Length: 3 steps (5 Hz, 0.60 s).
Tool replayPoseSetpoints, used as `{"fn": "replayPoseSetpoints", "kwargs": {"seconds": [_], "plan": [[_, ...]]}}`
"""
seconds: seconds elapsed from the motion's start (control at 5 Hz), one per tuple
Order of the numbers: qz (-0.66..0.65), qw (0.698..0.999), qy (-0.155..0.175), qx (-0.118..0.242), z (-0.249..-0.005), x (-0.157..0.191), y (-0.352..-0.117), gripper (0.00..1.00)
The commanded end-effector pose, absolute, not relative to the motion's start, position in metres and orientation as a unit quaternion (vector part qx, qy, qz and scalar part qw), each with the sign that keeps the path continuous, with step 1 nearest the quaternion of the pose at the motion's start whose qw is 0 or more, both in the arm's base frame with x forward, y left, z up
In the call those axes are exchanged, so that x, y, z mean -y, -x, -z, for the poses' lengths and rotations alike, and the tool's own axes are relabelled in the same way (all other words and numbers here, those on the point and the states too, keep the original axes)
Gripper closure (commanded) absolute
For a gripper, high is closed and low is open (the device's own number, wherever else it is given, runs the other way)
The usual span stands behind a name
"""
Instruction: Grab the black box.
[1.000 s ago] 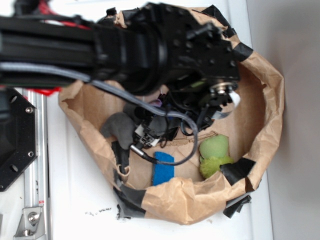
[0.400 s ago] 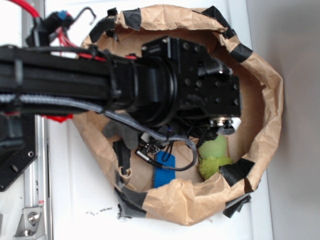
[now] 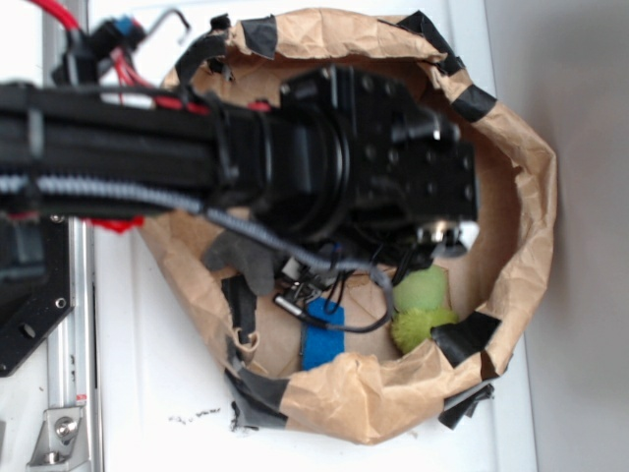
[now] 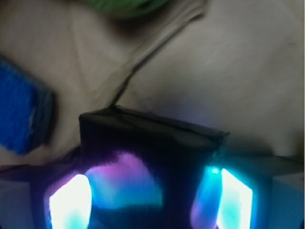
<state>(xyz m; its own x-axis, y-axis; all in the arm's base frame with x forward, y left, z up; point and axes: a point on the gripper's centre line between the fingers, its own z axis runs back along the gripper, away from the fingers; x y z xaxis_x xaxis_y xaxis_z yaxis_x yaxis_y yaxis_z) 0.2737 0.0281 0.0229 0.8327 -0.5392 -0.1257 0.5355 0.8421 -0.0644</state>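
The black box [image 4: 152, 136] fills the lower middle of the wrist view, glossy, with purple and blue reflections on its near face. My gripper [image 4: 152, 193] straddles it. One glowing finger [image 4: 69, 205] stands at its left side and the other at its right, both close to the box's sides. The jaws look open around it. In the exterior view my black arm [image 3: 373, 157] reaches into the paper bag and covers both the box and the fingers.
A brown paper bag [image 3: 531, 197] with black tape patches rings the work area. A green plush [image 3: 421, 305] lies at its lower right, and a flat blue sponge [image 3: 319, 334] lies left of that. A metal rail [image 3: 64, 324] runs along the left.
The arm has swung down the frame, towards the green plush and the blue sponge. In the last half second it kept moving.
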Motion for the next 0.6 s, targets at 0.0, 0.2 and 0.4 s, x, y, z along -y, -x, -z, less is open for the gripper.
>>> {"fn": "replayPoseSetpoints", "kwargs": {"seconds": [0.0, 0.2, 0.4], "plan": [[0.184, 0.981, 0.008, 0.054, -0.120, -0.075, -0.273, 1.00], [0.209, 0.976, 0.020, 0.058, -0.150, -0.055, -0.264, 1.00], [0.226, 0.973, -0.005, 0.039, -0.152, -0.033, -0.258, 1.00]]}}
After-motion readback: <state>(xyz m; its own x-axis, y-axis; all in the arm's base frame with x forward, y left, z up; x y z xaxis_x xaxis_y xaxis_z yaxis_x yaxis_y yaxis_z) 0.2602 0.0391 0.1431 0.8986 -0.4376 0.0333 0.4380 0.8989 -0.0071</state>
